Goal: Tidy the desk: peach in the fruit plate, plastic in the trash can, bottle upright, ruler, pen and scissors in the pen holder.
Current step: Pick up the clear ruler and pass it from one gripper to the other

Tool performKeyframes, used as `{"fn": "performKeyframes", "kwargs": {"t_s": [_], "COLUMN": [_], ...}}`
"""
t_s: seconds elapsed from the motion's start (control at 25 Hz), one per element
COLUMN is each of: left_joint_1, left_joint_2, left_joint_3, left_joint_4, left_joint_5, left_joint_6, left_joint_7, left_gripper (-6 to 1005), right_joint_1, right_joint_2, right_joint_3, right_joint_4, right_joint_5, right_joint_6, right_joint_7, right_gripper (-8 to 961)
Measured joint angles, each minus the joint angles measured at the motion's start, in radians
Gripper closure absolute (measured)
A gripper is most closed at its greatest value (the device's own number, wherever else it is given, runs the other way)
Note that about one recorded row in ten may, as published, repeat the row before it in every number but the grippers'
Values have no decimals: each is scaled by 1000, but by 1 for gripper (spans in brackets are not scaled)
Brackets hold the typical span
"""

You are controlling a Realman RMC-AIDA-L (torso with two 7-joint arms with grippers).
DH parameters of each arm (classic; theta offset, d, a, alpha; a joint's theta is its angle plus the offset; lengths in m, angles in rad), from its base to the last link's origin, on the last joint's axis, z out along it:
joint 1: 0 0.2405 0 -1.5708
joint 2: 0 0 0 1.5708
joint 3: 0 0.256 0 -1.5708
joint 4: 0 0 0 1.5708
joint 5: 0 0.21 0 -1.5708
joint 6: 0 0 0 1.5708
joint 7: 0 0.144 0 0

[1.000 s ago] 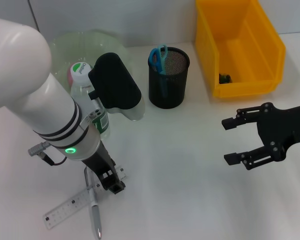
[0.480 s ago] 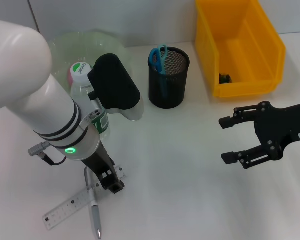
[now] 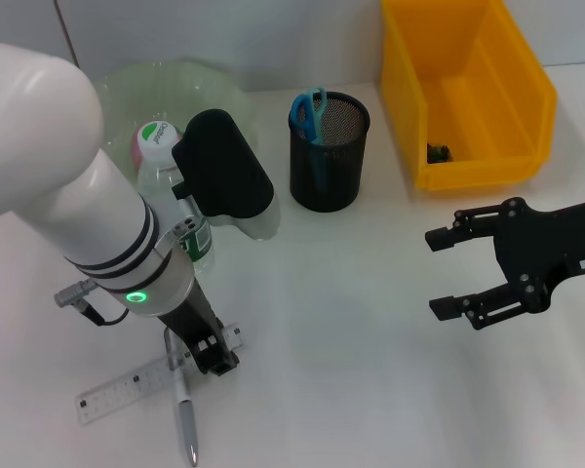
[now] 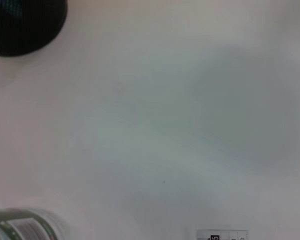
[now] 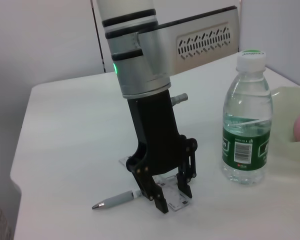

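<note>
Two items left flat on the desk [image 3: 351,331] at near left: pen [image 3: 184,414] nearest, tip toward the near edge, and clear ruler [image 3: 127,385] lying across it, far end under the left gripper [image 3: 213,359]. Left gripper down at the ruler's right end, fingertips [image 5: 162,205] planted on the clear strip in the right wrist view, pincer narrowed around its edge; clamped or merely touching, cannot tell. Pen shaft passing behind the fingers, beside the ruler. Right gripper [image 3: 450,275] hovering at mid-right above bare desk, jaws clearly apart, holding nothing. Farther back on the left, water bottle [image 5: 246,120] standing upright, green label, cap on, just behind the left arm. Behind it, pale green fruit plate [image 3: 151,83] with something pink inside, mostly hidden by the bottle cap. Centre far, black mesh pen holder [image 3: 330,151] with blue-handled scissors [image 3: 308,112] standing in it. Far right, yellow bin [image 3: 463,93] with a small dark scrap at its bottom, too small to identify.
</note>
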State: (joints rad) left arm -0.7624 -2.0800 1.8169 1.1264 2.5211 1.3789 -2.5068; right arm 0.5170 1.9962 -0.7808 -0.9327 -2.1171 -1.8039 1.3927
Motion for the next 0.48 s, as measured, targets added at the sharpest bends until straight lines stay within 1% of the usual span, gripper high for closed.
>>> {"fn": "performKeyframes", "kwargs": {"t_s": [0.2, 0.28, 0.32, 0.36, 0.4, 0.44, 0.48], "left_joint_1": [8, 28, 32, 32, 38, 48, 51], "left_joint_2": [0, 3, 4, 4, 5, 6, 6], "left_joint_3": [-1, -34, -47, -47, -76, -146, -169], "left_joint_4": [40, 138, 163, 163, 205, 285, 308], "left_joint_5": [-1, -3, -3, -3, -3, -3, -5], "left_joint_6": [20, 71, 86, 86, 114, 167, 181], "left_joint_7": [-10, -32, -38, -38, -50, -71, -79], "left_gripper": [598, 606, 605, 605, 604, 604, 603], "right_joint_1": [0, 0, 0, 0, 0, 0, -1], "right_joint_2": [1, 1, 1, 1, 1, 1, 1], "right_joint_3": [1, 3, 3, 8, 8, 11, 12], "right_joint_4": [0, 0, 0, -2, -2, -3, -5], "right_joint_5": [0, 0, 0, 0, 0, 0, 0], "right_joint_6": [0, 0, 0, 0, 0, 0, 0], "right_joint_7": [0, 2, 3, 4, 4, 4, 4], "right_gripper": [127, 127, 127, 127, 127, 127, 127]}}
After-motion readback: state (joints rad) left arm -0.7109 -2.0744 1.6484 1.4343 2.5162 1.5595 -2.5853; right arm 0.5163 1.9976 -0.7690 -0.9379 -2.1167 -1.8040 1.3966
